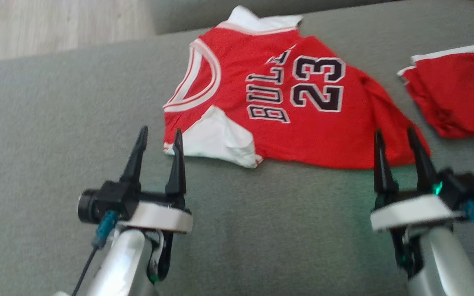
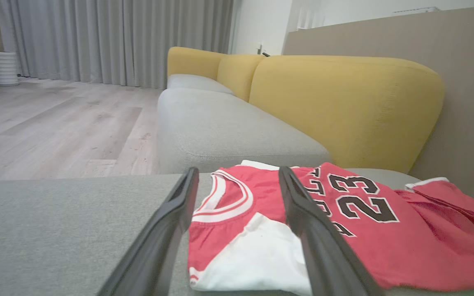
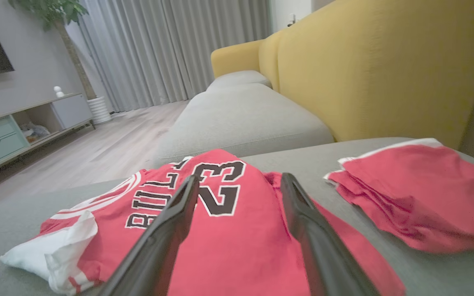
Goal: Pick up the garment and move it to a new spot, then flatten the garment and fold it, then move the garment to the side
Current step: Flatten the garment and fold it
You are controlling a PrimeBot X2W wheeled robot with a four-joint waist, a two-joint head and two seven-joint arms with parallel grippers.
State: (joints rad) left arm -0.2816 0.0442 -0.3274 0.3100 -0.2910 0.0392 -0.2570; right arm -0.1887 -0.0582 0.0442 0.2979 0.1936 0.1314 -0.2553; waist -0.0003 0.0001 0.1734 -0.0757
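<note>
Left gripper (image 1: 161, 130) above grey cushion (image 1: 35, 144); yellow backrest (image 2: 344, 107); wooden floor (image 2: 56, 123).

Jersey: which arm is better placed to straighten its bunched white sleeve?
Left, probably. The left gripper, jaws open, sits right beside the white sleeve; the right gripper is over the opposite hem corner.

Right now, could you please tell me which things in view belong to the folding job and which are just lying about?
In the job: red jersey, left hand, right hand, both open.
Lying about: second red garment, yellow backrest.
</note>
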